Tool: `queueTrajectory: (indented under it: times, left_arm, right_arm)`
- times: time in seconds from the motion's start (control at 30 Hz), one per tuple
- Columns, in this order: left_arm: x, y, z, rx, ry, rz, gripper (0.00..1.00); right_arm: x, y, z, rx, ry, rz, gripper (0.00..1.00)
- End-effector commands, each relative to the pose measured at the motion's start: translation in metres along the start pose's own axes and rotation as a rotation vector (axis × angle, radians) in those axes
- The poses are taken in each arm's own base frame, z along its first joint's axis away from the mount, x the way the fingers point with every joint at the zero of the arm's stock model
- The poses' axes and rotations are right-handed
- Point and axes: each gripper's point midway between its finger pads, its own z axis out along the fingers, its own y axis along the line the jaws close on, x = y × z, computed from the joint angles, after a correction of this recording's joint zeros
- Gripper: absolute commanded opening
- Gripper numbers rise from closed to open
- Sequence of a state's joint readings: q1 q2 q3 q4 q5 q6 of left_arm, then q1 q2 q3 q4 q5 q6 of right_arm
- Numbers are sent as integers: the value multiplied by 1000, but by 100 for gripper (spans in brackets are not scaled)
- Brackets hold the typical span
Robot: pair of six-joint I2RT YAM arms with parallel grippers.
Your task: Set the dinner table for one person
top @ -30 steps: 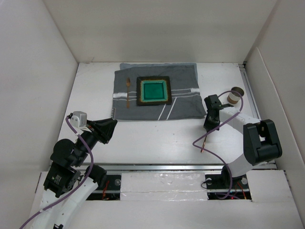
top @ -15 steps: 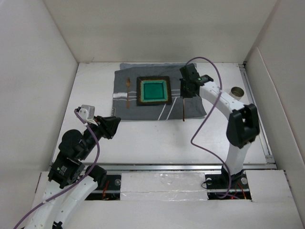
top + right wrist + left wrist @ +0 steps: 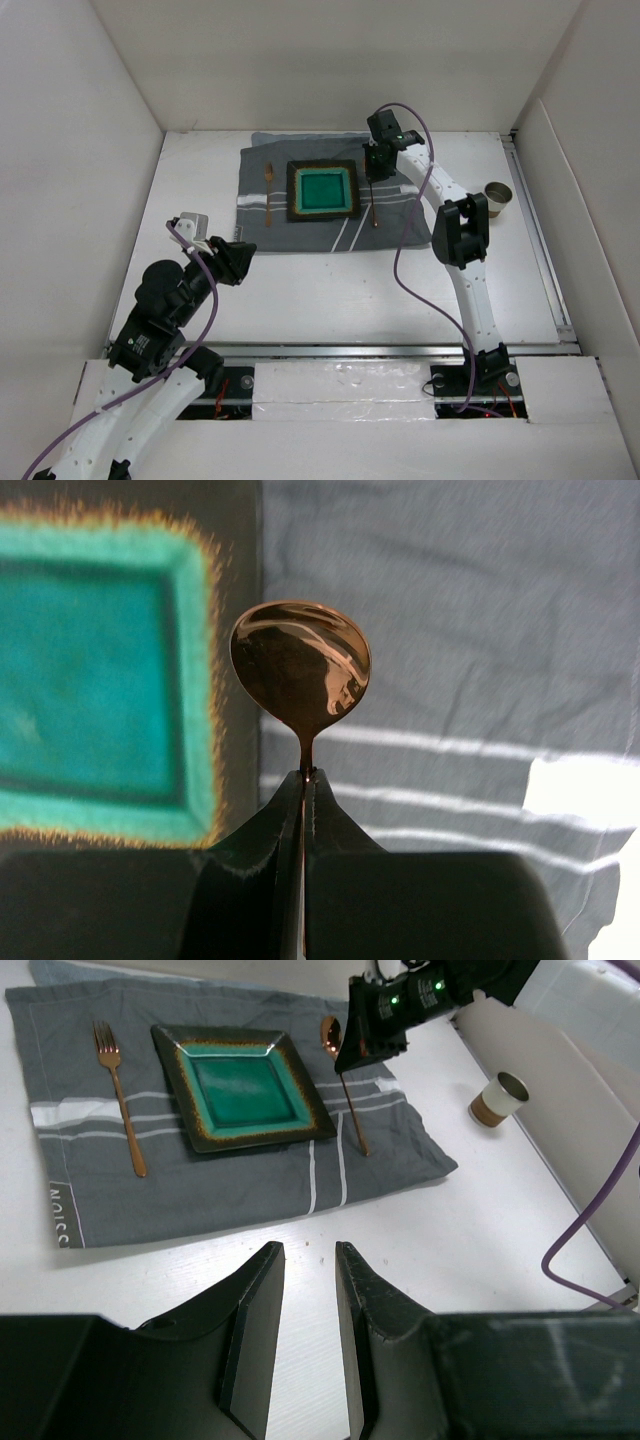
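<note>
The white dinner table [image 3: 330, 290] carries a grey striped mat [image 3: 300, 238]. On the mat sit a green square plate [image 3: 323, 190] and a copper fork [image 3: 269, 195] to its left. My right gripper [image 3: 376, 165] is shut on a copper spoon [image 3: 375, 210], holding it just right of the plate with the handle tip low over the mat. The right wrist view shows the spoon bowl [image 3: 300, 667] sticking out past the shut right gripper [image 3: 306, 775], with the plate [image 3: 90, 680] to the left. My left gripper [image 3: 308, 1250] is open and empty over bare table near the mat's front edge.
A ceramic cup [image 3: 497, 198] stands on the table to the right of the mat; it also shows in the left wrist view [image 3: 497, 1100]. White wall panels border the table on the left, back and right. The right arm's purple cable loops over the mat's right part.
My right arm has swung from the table's right side near the cup to the mat right of the plate, carrying the spoon. The left arm has shifted a little.
</note>
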State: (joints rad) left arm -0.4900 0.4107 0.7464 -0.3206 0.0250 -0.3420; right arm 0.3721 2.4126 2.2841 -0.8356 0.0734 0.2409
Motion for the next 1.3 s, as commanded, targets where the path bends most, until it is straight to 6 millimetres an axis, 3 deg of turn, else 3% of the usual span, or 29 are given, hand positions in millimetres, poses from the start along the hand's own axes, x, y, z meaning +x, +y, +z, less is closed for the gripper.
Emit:
queueTrajectory:
  times: [0.0, 0.13, 0.17, 0.27, 0.57, 0.77, 0.9, 0.97, 1.03, 1.07, 1.17, 1.27]
  left_arm:
    - [-2, 2, 7, -6, -3, 2, 25]
    - [-2, 4, 10, -11, 0, 7, 25]
    - [-1, 5, 11, -13, 4, 6, 25]
    - [0, 6, 12, -23, 8, 4, 25]
    - [2, 9, 15, -34, 20, 4, 25]
    - [5, 11, 17, -50, 30, 1, 25]
    - [5, 11, 18, -48, 36, 3, 25]
    - [7, 12, 19, -54, 42, 3, 25]
    - [7, 13, 19, -57, 42, 1, 25]
    - [7, 12, 20, -56, 43, 3, 25]
    - [6, 13, 20, -60, 41, 3, 24]
    - [7, 12, 20, -56, 43, 3, 24]
  right_arm:
    - [-21, 0, -15, -45, -34, -2, 0]
    - [-36, 0, -11, -57, -67, 8, 0]
    - [-33, -6, -1, -49, -55, 19, 0]
    - [-37, -5, 3, -46, -61, 22, 0]
    - [-19, -18, 33, -35, -15, 52, 0]
    - [-21, -19, 41, -24, -32, 62, 0]
    - [-19, -20, 44, -21, -32, 67, 21]
    - [-22, -25, 42, -22, -46, 76, 33]
    - [-26, -24, 37, -26, -62, 80, 38]
    - [-35, -22, 25, -35, -90, 80, 43]
    - [-41, -21, 15, -39, -111, 81, 45]
    - [-69, -15, -24, -74, -214, 80, 50]
